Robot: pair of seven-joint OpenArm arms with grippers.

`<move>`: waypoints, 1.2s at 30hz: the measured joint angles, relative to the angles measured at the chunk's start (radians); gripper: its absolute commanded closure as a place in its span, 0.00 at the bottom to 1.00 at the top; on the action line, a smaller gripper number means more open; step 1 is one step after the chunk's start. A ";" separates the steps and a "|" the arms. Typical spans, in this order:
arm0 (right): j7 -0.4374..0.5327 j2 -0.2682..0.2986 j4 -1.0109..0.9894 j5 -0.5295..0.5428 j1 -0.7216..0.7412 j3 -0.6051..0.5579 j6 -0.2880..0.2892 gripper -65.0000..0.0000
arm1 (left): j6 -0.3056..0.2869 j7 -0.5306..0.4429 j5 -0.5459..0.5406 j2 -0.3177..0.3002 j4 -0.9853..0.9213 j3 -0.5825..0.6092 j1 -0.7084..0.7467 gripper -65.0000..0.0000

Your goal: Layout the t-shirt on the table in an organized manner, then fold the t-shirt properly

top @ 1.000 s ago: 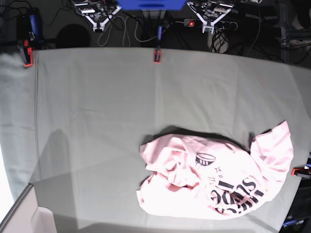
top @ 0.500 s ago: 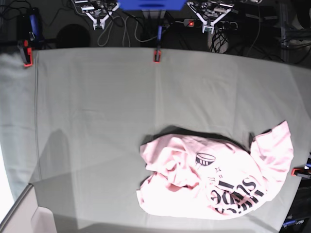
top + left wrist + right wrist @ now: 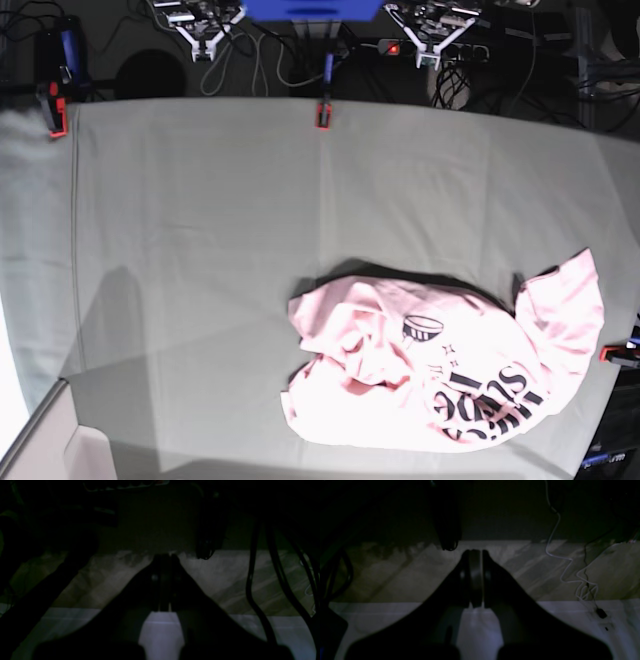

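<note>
Both end effectors, left (image 3: 163, 556) and right (image 3: 476, 552), sit pressed together in near-darkness; t-shirt (image 3: 450, 365) lies crumpled.

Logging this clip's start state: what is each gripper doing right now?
Left gripper: closed, holding nothing, parked past the table's far edge.
Right gripper: closed, holding nothing, also parked there.

A robotics lab or test bench is indicated. A wide table covered in pale grey-green cloth (image 3: 200, 220) is fastened by small red-orange clamps (image 3: 322, 115), tangled black and white cables (image 3: 270, 60) are seen behind its far edge, and a blue mounting frame (image 3: 310, 8) is fixed there.
</note>
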 measured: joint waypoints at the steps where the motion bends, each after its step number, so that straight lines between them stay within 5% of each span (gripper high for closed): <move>1: 0.000 0.000 0.000 0.000 0.000 0.000 0.000 1.00 | 0.000 0.000 0.000 0.000 0.000 0.000 0.000 1.00; 36: 0.000 0.000 0.000 0.000 -0.019 0.000 0.001 1.00 | 0.000 0.000 0.000 0.000 0.000 0.000 0.002 1.00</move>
